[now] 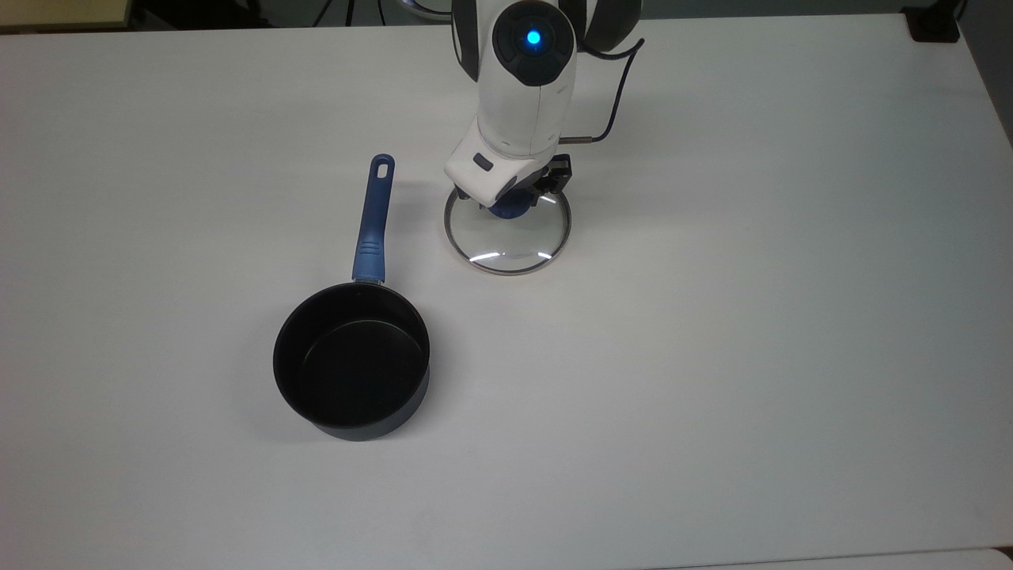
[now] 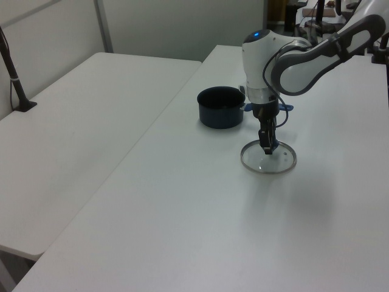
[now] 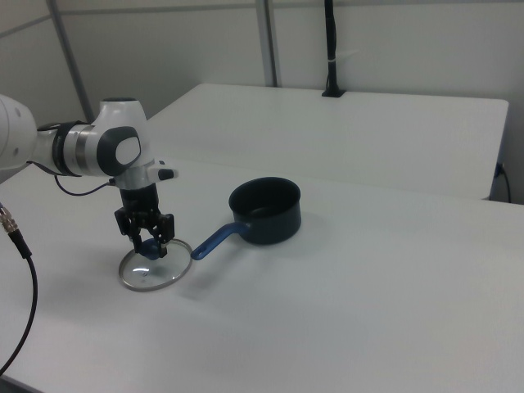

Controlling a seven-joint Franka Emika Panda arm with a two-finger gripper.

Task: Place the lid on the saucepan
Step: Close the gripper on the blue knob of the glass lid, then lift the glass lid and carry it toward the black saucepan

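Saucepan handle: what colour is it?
Blue, clearest in the top view: the saucepan handle.

Top view looks straight down; left and right views seemingly face the table (image 1: 712, 356) from opposite sides.

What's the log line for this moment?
stage: grasping lid | gripper: at knob, fingers either side | lid: flat on table | saucepan: empty, uncovered

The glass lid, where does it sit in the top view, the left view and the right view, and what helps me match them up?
Top view: the lid lies flat at upper centre, right of the saucepan's handle.
Left view: the lid is right of centre, nearer than the saucepan.
Right view: the lid is lower left, by the handle tip.
Shared landmark: the pincer at the lid's blue knob.
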